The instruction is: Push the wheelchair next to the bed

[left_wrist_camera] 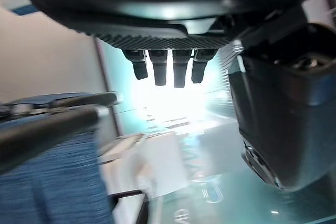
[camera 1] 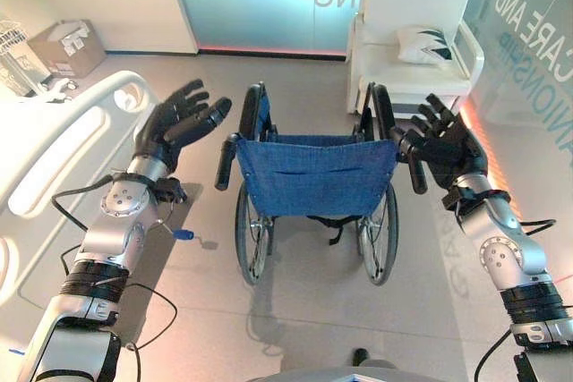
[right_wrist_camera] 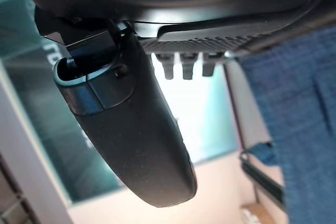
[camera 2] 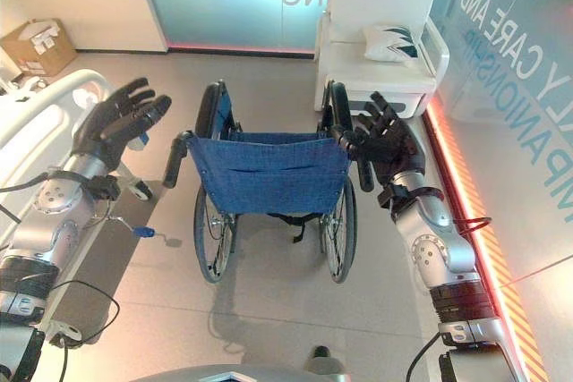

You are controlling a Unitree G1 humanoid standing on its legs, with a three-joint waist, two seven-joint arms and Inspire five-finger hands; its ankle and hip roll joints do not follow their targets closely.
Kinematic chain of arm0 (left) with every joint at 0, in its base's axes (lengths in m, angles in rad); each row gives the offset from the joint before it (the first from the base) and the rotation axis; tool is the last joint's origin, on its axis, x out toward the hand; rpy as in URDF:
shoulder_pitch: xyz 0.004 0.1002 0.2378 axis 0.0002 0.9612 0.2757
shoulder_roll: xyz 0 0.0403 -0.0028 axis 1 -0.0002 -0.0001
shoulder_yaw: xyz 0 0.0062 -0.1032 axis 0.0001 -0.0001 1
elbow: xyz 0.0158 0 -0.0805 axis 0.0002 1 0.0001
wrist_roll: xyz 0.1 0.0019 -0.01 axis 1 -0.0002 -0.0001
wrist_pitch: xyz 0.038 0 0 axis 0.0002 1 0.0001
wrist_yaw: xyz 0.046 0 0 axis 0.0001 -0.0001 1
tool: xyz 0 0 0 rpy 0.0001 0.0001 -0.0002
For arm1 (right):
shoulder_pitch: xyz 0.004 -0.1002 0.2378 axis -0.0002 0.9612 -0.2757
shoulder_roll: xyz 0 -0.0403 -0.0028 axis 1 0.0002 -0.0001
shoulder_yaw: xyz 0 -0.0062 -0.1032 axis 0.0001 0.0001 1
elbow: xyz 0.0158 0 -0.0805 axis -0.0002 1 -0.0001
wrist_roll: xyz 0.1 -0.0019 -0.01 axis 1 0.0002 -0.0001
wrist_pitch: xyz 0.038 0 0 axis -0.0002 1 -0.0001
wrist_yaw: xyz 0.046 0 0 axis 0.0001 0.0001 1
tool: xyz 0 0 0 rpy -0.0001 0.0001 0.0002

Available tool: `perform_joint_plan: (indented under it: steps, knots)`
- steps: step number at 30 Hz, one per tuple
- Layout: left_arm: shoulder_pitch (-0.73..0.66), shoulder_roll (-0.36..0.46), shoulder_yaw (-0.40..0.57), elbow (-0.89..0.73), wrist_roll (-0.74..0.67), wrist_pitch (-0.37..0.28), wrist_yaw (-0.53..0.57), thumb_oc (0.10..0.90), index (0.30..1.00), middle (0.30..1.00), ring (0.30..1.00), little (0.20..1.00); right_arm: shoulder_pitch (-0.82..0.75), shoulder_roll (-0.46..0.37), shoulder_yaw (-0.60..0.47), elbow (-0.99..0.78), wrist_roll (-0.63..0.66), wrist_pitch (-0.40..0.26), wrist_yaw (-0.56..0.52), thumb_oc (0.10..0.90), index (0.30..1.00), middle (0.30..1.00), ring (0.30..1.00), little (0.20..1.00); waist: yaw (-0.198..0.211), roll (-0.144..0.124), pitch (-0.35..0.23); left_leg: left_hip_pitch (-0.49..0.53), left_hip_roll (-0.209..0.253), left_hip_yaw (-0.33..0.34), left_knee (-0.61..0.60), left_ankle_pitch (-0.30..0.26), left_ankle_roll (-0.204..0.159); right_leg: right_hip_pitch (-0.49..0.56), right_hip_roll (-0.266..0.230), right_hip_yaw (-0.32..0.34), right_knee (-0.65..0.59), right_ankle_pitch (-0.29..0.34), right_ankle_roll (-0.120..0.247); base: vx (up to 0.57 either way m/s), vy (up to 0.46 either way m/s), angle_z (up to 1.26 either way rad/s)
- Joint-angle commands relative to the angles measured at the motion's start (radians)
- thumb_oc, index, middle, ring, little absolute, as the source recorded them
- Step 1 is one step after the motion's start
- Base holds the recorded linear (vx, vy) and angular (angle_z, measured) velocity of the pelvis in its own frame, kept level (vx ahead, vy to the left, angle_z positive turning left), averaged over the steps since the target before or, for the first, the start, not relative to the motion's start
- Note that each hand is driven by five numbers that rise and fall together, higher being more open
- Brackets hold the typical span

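A wheelchair with a blue fabric back [camera 1: 315,176] and black push handles stands on the floor in front of me, facing away. Its left handle [camera 1: 226,162] and right handle [camera 1: 414,167] stick out toward me. My left hand [camera 1: 177,123] hovers open just left of the left handle, fingers spread, touching nothing. At the right handle my right hand [camera 1: 450,145] is open, palm beside the grip and fingers straight. The white bed [camera 1: 63,145] with its side rail lies along the left.
A white armchair [camera 1: 414,38] with a patterned pillow [camera 1: 425,45] stands just beyond the wheelchair on the right. A frosted glass wall runs behind and along the right. A cardboard box [camera 1: 67,47] sits at the back left. A blue-tipped bed crank [camera 1: 183,234] juts out low.
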Motion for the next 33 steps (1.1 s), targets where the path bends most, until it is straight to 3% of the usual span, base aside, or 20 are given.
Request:
perform_joint_plan:
  steps: [1,10,19,22,27,29,33]
  knots:
    - [-0.154,0.039,0.006,0.004,0.036,-0.086,0.033,0.8,0.9,0.9,0.9,0.9,-0.139,-0.047,0.001,-0.017,-0.019,-0.062,0.008,0.8,0.9,0.9,0.9,0.9,-0.004,-0.019,-0.076,-0.061,-0.092,0.009,0.003,-0.018,0.048,0.007,0.038,-0.017,0.05,-0.06,-0.015,0.0,0.0,0.0]
    - [-0.196,0.004,-0.059,0.008,0.08,-0.068,0.064,0.8,0.9,0.9,0.9,0.9,-0.192,-0.033,0.072,0.083,-0.247,-0.107,-0.131,0.8,0.9,0.9,0.9,0.9,0.004,-0.02,-0.069,-0.062,-0.094,0.003,0.003,-0.015,0.048,0.01,0.04,-0.016,0.047,-0.057,-0.017,0.0,0.0,0.0]
    - [-0.214,-0.026,-0.089,0.013,0.085,-0.052,0.068,0.8,0.9,0.9,0.9,0.9,-0.236,-0.001,0.103,0.173,-0.311,-0.115,-0.227,0.8,0.9,0.9,0.9,0.9,0.019,-0.014,-0.06,-0.062,-0.097,-0.008,0.003,-0.016,0.047,0.015,0.038,-0.023,0.048,-0.059,-0.018,0.0,0.0,0.0]
    - [-0.213,-0.037,-0.095,0.014,0.092,-0.047,0.068,0.8,0.9,0.9,0.9,0.9,-0.243,0.004,0.105,0.184,-0.343,-0.149,-0.245,0.8,0.9,0.9,0.9,0.9,0.021,-0.013,-0.06,-0.062,-0.098,-0.01,0.003,-0.016,0.048,0.014,0.038,-0.024,0.05,-0.061,-0.018,0.0,0.0,0.0]
    - [-0.201,-0.05,-0.1,0.008,0.107,-0.046,0.059,0.8,0.9,0.9,0.9,0.9,-0.26,0.02,0.105,0.151,-0.355,-0.273,-0.252,0.8,0.9,0.9,0.9,0.9,0.028,-0.009,-0.055,-0.063,-0.098,-0.012,0.003,-0.017,0.049,0.016,0.037,-0.03,0.052,-0.063,-0.018,0.0,0.0,0.0]
    - [-0.196,-0.054,-0.096,0.014,0.114,-0.053,0.05,0.8,0.9,0.9,0.9,0.9,-0.261,0.03,0.081,0.129,-0.35,-0.335,-0.289,0.8,0.9,0.9,0.9,0.9,0.028,-0.007,-0.054,-0.062,-0.099,-0.011,0.004,-0.019,0.049,0.016,0.035,-0.032,0.053,-0.064,-0.016,0.0,0.0,0.0]
    - [-0.193,-0.06,-0.098,0.024,0.126,-0.055,0.045,0.8,0.9,0.9,0.9,0.9,-0.258,0.037,0.038,0.131,-0.398,-0.385,-0.385,0.8,0.9,0.9,0.9,0.9,0.026,0.0,-0.054,-0.061,-0.101,-0.012,0.003,-0.022,0.05,0.015,0.036,-0.029,0.053,-0.065,-0.014,0.0,0.0,0.0]
